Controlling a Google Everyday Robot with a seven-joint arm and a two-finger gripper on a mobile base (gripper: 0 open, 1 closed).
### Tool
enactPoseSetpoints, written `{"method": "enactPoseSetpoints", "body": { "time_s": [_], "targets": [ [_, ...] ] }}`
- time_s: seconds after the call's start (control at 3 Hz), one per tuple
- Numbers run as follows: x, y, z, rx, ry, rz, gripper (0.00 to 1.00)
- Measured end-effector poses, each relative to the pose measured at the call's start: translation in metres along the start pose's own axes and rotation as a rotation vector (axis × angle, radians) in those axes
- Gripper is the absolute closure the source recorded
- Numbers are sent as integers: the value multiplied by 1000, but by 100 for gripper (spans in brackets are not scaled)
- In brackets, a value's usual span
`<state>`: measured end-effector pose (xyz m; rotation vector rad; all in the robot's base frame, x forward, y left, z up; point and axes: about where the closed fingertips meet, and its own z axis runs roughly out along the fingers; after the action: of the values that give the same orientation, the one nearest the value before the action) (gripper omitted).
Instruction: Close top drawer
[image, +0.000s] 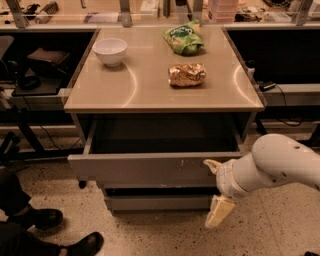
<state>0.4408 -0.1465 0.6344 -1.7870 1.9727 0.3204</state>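
The top drawer (150, 169) is a wide grey metal drawer under the table top, with small pale scratch marks right of centre on its flat front. It stands partly open and its dark inside shows. My gripper (215, 189) is at the right end of the drawer front, on a white arm coming in from the right. It is open: the upper fingertip (212, 165) touches the drawer front, and the lower finger (218, 213) hangs below it over the floor. It holds nothing.
A shorter grey drawer front (155, 202) sits below. On the table top (150, 95) are a white bowl (110, 51), a green bag (183, 39) and a brown crinkled bag (186, 74). A person's black shoes (45, 218) are at the lower left. Dark benches flank the table.
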Motion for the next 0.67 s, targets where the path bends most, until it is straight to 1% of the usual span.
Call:
{"method": "enactPoseSetpoints", "body": {
  "time_s": [0.33,0.67],
  "targets": [
    [-12,-22,0,34,13,-16,0],
    [-49,-58,6,64,22,-63,0]
  ]
}}
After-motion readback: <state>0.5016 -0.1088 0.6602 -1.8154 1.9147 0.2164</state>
